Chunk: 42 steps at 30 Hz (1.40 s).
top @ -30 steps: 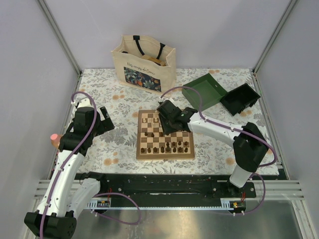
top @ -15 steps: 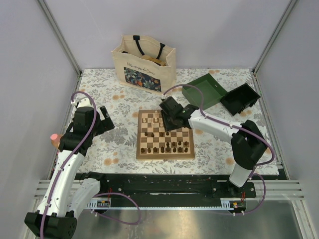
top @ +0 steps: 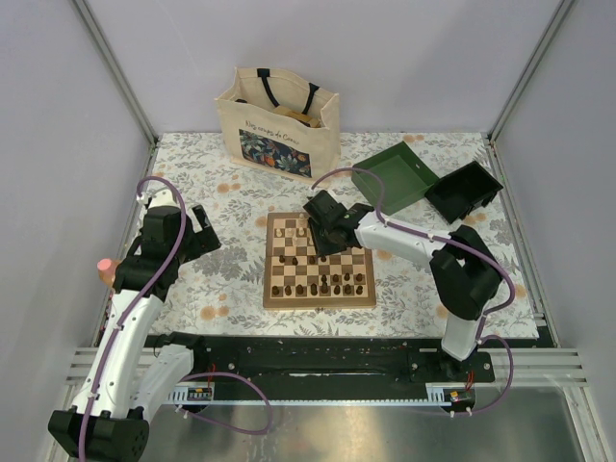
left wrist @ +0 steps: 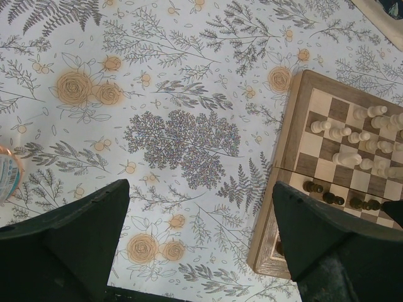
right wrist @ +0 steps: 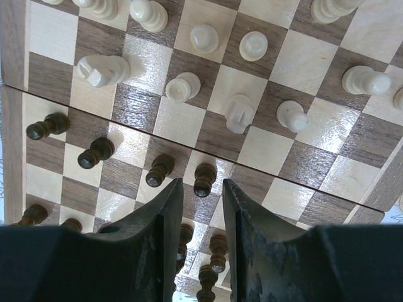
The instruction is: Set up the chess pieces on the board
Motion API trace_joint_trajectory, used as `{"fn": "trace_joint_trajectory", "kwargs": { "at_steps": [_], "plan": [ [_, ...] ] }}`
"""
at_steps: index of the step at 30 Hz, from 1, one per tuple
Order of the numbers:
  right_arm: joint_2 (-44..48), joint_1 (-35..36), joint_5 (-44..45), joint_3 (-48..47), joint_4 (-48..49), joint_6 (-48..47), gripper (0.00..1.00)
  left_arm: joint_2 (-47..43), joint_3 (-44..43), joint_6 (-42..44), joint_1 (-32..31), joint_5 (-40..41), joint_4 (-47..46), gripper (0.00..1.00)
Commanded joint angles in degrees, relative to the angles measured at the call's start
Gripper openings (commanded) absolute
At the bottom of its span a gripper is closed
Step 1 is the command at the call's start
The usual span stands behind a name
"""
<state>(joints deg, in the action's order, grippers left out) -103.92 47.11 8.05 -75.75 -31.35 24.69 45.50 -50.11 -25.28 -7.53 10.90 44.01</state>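
The board [top: 318, 304] lies in the middle of the floral cloth, with pale chess pieces [top: 289, 231] on its far rows and dark ones [top: 322, 286] on its near rows. My right gripper [top: 323, 241] hovers over the board's middle. In the right wrist view its fingers [right wrist: 203, 186] stand a narrow gap apart with nothing gripped. A dark pawn [right wrist: 203, 179] stands on the board [right wrist: 315, 157] just below the tips, in a row with other dark pawns [right wrist: 96, 152]. Pale pieces [right wrist: 182, 87] stand beyond. My left gripper [left wrist: 200, 185] is wide open over the cloth, left of the board [left wrist: 286, 151].
A printed tote bag [top: 279, 120] stands behind the board. An open green box [top: 395, 173] and a black tray [top: 464, 190] lie at the back right. A pink-capped object [top: 106, 267] sits by the left arm. Grey walls close in the table.
My right arm's elbow has swung a little left and its jaws have narrowed slightly, staying over the board's middle. The left arm has not moved.
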Motion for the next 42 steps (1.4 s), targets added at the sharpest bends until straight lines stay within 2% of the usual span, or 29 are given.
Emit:
{"fn": "trace_joint_trajectory", "kwargs": {
  "at_steps": [1,7,17,20,24,42],
  "plan": [
    [-1.2,-0.5,1.2,-2.6,0.3,-0.3,0.39,-0.1,-0.2,0.8,0.5,-1.0,-2.3,0.99],
    [-2.1,-0.6,1.3,-2.9,0.2,-0.4,0.37,0.0,-0.2,0.8,0.5,-1.1,-2.3,0.99],
    [-1.1,-0.7,1.1,-2.5,0.0,-0.9,0.25,0.2,-0.2,0.8,0.7,-1.2,-2.3,0.99],
    [-0.6,-0.7,0.9,-2.0,0.1,-0.9,0.25,0.3,-0.2,0.8,0.7,-1.3,-2.3,0.99],
    [-0.8,-0.7,0.7,-1.8,0.0,-0.9,0.38,0.2,-0.2,0.8,0.7,-1.3,-2.3,0.99],
    [-1.4,-0.7,0.1,-1.5,-0.9,-0.7,0.37,0.3,-0.2,0.8,0.8,-1.5,-2.3,0.99]
  ]
}}
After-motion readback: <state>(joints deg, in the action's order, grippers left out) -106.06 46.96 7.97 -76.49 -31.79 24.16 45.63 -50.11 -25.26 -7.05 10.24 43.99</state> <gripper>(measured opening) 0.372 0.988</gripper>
